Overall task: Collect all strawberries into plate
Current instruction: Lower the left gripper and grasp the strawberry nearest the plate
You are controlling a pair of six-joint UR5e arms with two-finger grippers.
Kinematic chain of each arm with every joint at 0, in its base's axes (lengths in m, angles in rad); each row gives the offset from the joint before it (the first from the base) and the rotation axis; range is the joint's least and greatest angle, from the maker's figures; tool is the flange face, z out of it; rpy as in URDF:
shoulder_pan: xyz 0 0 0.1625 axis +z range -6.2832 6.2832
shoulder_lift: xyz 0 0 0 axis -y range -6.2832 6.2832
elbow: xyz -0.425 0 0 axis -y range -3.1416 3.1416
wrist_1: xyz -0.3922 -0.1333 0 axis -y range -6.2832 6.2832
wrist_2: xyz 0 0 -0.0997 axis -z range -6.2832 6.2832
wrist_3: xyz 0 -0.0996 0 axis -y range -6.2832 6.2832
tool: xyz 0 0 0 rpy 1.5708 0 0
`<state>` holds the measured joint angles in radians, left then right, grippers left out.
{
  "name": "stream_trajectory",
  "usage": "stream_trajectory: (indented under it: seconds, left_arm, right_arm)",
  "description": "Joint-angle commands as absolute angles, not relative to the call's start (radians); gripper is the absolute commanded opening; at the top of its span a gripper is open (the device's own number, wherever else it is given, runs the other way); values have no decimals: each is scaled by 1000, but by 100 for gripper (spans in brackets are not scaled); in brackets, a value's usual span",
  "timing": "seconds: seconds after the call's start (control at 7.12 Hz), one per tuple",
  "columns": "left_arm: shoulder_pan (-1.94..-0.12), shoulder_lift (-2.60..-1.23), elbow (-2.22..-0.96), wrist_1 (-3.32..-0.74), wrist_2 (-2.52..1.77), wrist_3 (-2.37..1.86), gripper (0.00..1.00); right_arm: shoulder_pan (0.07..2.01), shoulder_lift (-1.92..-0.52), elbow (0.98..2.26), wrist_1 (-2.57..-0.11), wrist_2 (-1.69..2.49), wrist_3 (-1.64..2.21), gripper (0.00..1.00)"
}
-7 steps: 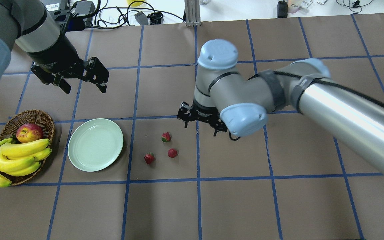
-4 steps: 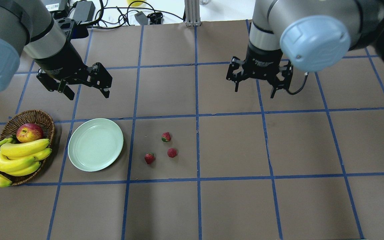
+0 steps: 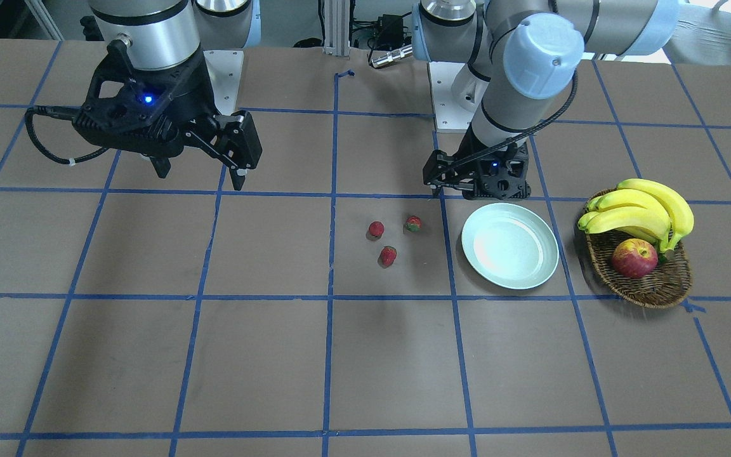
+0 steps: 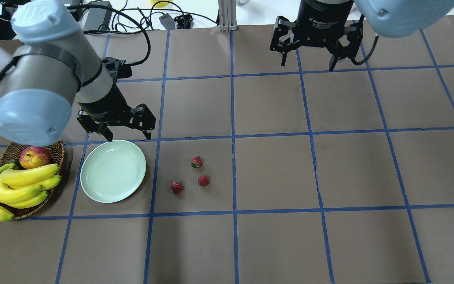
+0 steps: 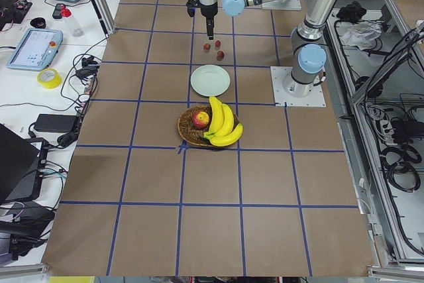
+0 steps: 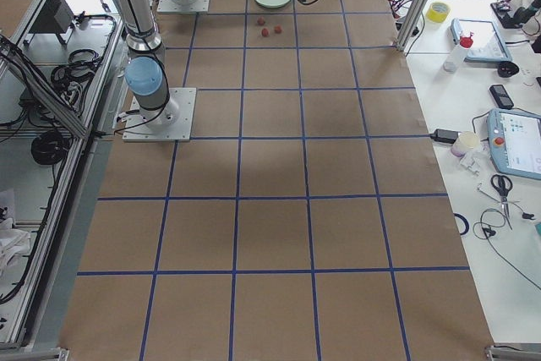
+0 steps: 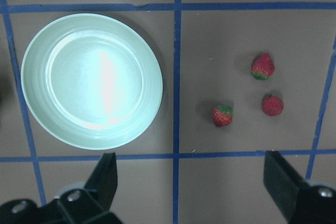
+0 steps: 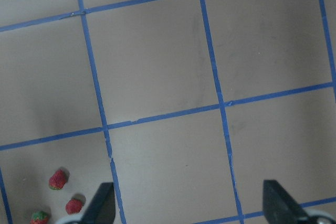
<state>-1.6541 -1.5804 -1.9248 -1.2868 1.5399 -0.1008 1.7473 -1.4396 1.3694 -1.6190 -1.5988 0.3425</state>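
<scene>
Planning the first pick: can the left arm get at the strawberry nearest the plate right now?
Probably yes. The left gripper hangs open near the plate, and nothing lies between it and that strawberry.

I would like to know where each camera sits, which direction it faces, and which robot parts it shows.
Overhead: behind the robot, looking forward and down; left pincer and right pincer.
Front-facing: across the table, facing the robot; both pincers, sides mirrored.
Exterior left: table's end on the robot's left, looking along it; left arm nearer.
Exterior right: opposite end; right arm's base nearest.
Left wrist: looking down on plate and strawberries; own fingertips.
Right wrist: looking down on table; own fingertips.
Both wrist views share the strawberries.
</scene>
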Motion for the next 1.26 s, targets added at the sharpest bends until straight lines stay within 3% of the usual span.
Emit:
stream_trajectory:
  seconds: [0.0, 0.42, 0.56, 1.12]
  left_arm:
    - [-1793, -1604, -2028, -1137, 1535, -251, 100]
    - [-1792, -1684, -2040, -1060, 1581, -236, 100]
    - [-1792, -1704, -2068, -1042, 1659, -182, 93]
    - [-1792, -1765, -2099, -989, 1667, -173, 94]
  right_arm:
    - [1746, -1453, 1426, -1652, -1589, 205, 100]
    - [1744, -1460, 1428, -1652, -1586, 210, 100]
    - [1744, -1462, 1428, -1649, -1588, 210, 100]
    - [1714, -1462, 1410, -1644, -1603, 206, 100]
